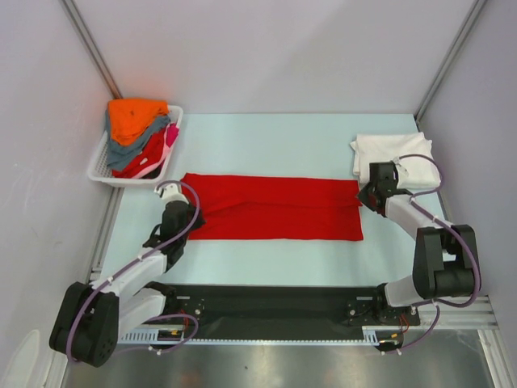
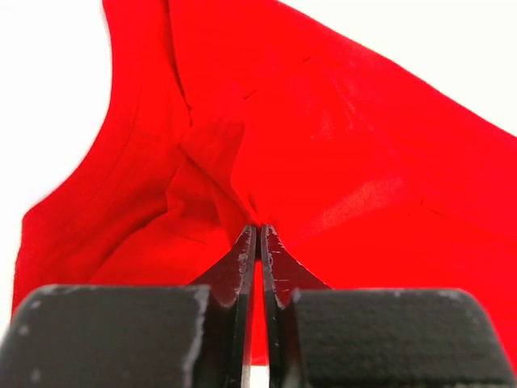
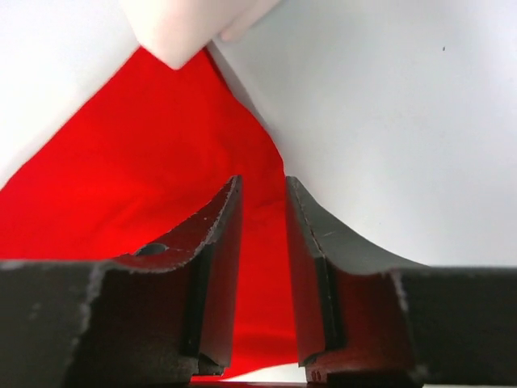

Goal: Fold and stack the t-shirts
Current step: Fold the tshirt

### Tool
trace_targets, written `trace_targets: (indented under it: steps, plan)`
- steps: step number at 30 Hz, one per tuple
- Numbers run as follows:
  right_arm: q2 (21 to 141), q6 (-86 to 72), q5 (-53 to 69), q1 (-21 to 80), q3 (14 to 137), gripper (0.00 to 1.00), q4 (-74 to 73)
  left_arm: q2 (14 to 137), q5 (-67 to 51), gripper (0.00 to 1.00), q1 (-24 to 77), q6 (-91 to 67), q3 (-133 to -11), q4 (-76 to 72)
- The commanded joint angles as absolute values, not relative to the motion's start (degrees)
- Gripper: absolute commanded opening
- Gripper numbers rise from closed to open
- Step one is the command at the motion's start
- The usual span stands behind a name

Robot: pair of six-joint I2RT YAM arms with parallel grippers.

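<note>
The plain bright red t-shirt [image 1: 275, 208] lies on the table as a long flat strip running left to right. My left gripper [image 1: 196, 217] is at its left end, shut on a pinch of the red cloth [image 2: 339, 145], with wrinkles gathering at the tips [image 2: 258, 228]. My right gripper [image 1: 361, 196] is at the strip's right end. Its jaws [image 3: 262, 182] stand a little apart over the red shirt's edge [image 3: 121, 162]. The cream-white t-shirt [image 1: 394, 156] lies folded at the back right, and its corner shows in the right wrist view [image 3: 186, 24].
A white mesh basket [image 1: 98, 166] at the back left holds an orange shirt [image 1: 136, 115], a grey-teal shirt [image 1: 129, 149] and a red shirt with pink trim [image 1: 153, 153]. Grey walls close in the table on three sides.
</note>
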State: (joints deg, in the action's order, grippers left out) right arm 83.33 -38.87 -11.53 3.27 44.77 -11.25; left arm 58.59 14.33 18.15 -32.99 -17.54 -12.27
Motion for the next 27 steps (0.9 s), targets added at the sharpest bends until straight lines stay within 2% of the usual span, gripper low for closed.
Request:
trace_targets:
  steps: [1,6,13,17,27]
  plan:
    - [80.25,-39.03,-18.71,6.06,46.05,0.33,-10.11,56.95,13.97,0.08,18.54,-34.80,-16.09,-12.92]
    - [81.56,-37.79,-19.07,9.40,48.95,0.32,-10.72,56.78,14.24,0.00,18.63,-34.81,-15.47,-12.83]
    - [83.67,-36.83,-11.79,12.48,48.69,0.31,-5.73,55.11,16.79,0.00,18.54,-34.37,-16.43,-10.81]
    - [86.12,-36.39,-3.19,15.29,50.09,0.32,-2.64,53.27,17.49,0.00,18.54,-34.45,-16.17,-9.76]
    - [96.04,-36.91,12.73,24.16,58.70,0.38,7.11,50.98,15.03,0.00,18.63,-34.37,-16.08,-8.00]
